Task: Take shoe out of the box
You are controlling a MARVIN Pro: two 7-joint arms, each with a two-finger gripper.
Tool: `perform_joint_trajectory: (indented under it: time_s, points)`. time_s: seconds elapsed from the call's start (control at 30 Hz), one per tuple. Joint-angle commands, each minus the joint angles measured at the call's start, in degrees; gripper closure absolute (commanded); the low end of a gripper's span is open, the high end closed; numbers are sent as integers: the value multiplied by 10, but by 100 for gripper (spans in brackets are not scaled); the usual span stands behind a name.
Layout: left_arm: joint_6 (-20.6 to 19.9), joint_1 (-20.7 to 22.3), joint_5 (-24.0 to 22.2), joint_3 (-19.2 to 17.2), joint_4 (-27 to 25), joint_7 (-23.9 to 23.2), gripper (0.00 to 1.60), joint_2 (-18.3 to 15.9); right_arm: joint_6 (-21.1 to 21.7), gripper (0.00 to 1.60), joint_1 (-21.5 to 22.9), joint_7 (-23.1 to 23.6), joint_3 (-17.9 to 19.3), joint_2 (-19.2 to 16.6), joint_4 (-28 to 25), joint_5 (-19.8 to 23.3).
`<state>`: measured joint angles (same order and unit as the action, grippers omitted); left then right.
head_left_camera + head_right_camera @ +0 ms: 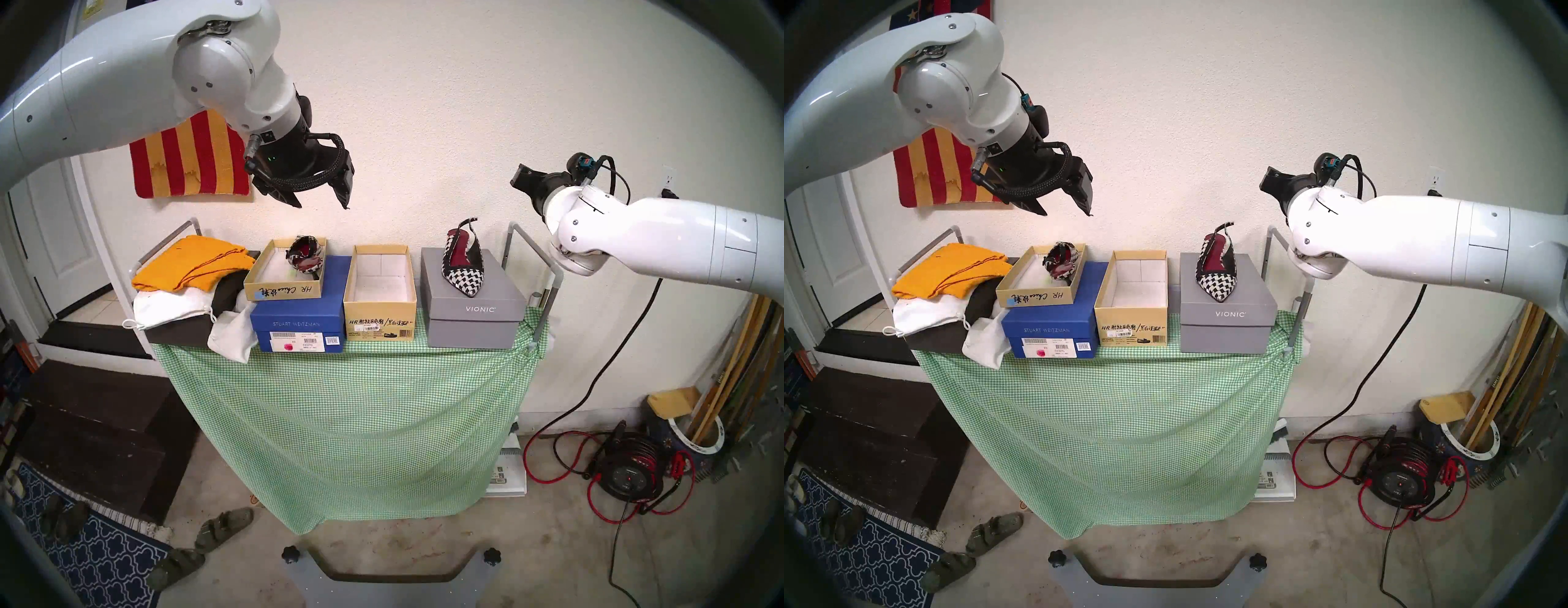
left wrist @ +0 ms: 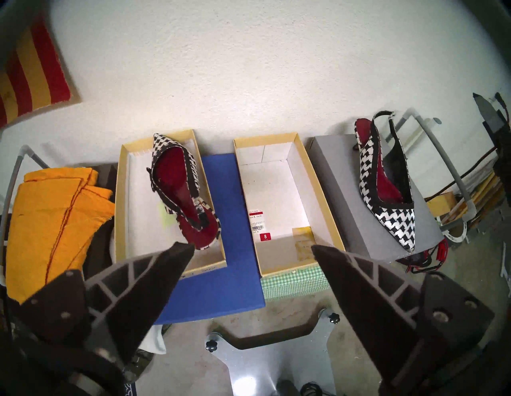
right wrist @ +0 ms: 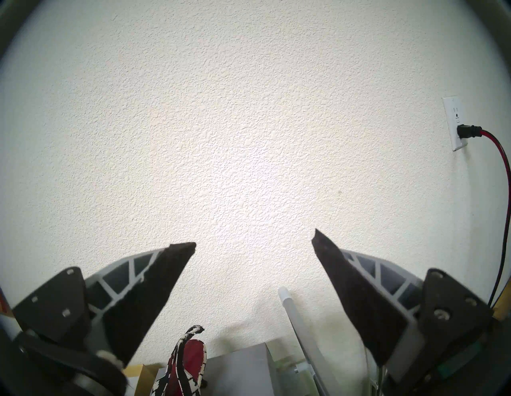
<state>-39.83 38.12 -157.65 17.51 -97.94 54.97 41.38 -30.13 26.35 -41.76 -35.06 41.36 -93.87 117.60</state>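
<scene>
Above the lid (image 1: 285, 271) we are holding our left gripper (image 1: 322, 199) spread and empty; the box (image 1: 379, 293) is standing empty, so both shoes are lying outside it.

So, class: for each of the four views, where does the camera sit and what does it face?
Head left: high, facing the table; both arms show.
Head right: the same, shifted sideways.
Left wrist: above, tilted down at the empty box; left gripper open.
Right wrist: level, facing the wall; right gripper open.
Shared: shoe on grey box.
</scene>
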Motion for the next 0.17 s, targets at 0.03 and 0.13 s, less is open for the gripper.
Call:
perform_joint_trajectory:
  time_s: [0.03, 0.13]
  points:
    - [69, 15, 8, -2, -76, 22, 0, -57, -1, 0, 1, -1, 2, 1, 0, 0]
    - [97, 17, 19, -2, -107, 28, 0, -73, -1, 0, 1, -2, 2, 1, 0, 0]
